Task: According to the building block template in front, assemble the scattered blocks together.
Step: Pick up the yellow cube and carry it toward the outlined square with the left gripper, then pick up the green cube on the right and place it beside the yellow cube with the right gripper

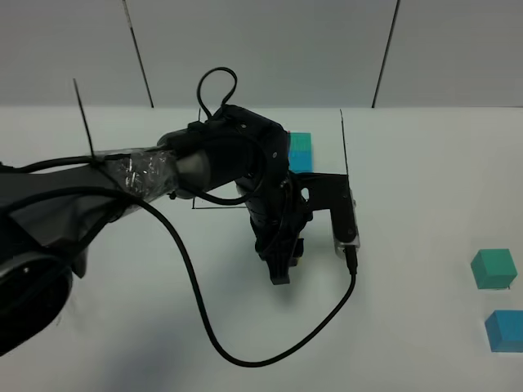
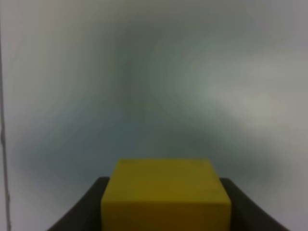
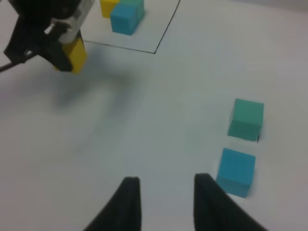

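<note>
My left gripper reaches across the middle and points down, shut on the yellow cube. The right wrist view shows this cube held above the table in front of the template. The arm hides it in the exterior view. The template's teal-green and sky-blue cubes show behind the arm, inside the black outline. All three template cubes show in the right wrist view. The loose teal-green cube and the loose sky-blue cube sit at the right edge. My right gripper is open and empty beside the sky-blue cube.
A black cable loops over the white table in front of the left gripper. The left arm's bulk covers the left part of the outline. A thin black line behind the left gripper is the outline's front edge.
</note>
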